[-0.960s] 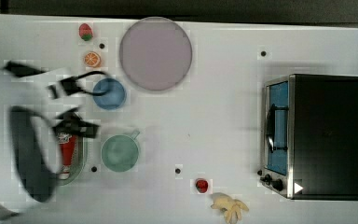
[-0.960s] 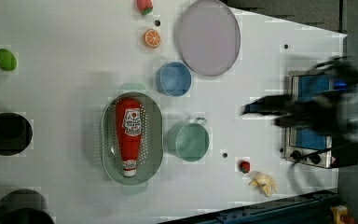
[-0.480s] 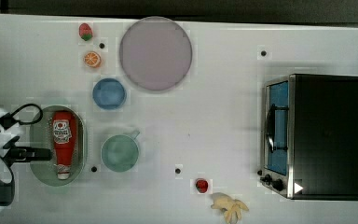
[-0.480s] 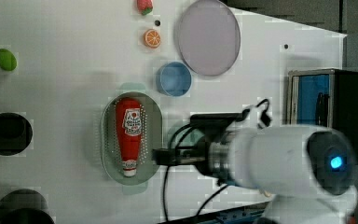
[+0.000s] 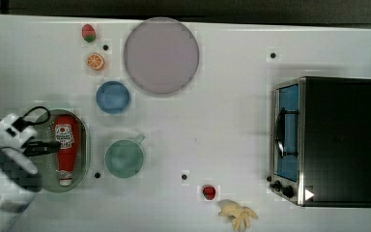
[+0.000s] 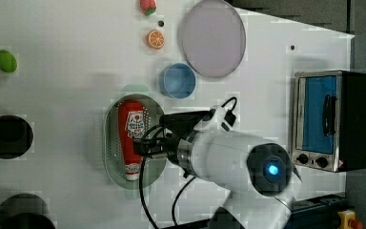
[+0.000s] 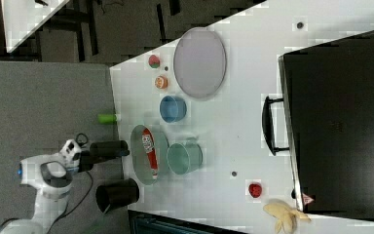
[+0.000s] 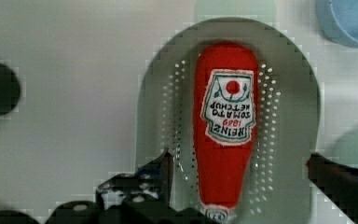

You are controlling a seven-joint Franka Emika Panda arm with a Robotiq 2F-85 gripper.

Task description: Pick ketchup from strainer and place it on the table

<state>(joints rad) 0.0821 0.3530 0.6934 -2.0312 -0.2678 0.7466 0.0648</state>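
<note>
The ketchup (image 5: 66, 145), a red bottle with a white cap and label, lies lengthwise in the pale green strainer (image 5: 85, 145) on the white table (image 5: 222, 121). My gripper (image 5: 46, 147) hangs above the strainer, open. In the wrist view the ketchup (image 8: 226, 130) lies below, and the gripper (image 8: 238, 161) has one dark finger (image 8: 164, 168) on each side of the bottle's neck, clear of it. The left view shows the ketchup (image 6: 132, 133), the strainer (image 6: 112, 160) and the gripper (image 6: 158, 136) just beside the bottle. The right view has the gripper (image 7: 113, 148) near the strainer (image 7: 139, 168).
A green cup (image 5: 124, 158) stands close to the strainer, a blue bowl (image 5: 112, 96) and a purple plate (image 5: 161, 55) beyond it. A toaster oven (image 5: 338, 140) fills the top view's right. Small toy fruits (image 5: 95, 61) and a banana (image 5: 237, 212) lie around.
The arm has swung in across the table and come to hover over the strainer, its fingers now either side of the ketchup. The jaws have stayed open. The ketchup has not moved.
</note>
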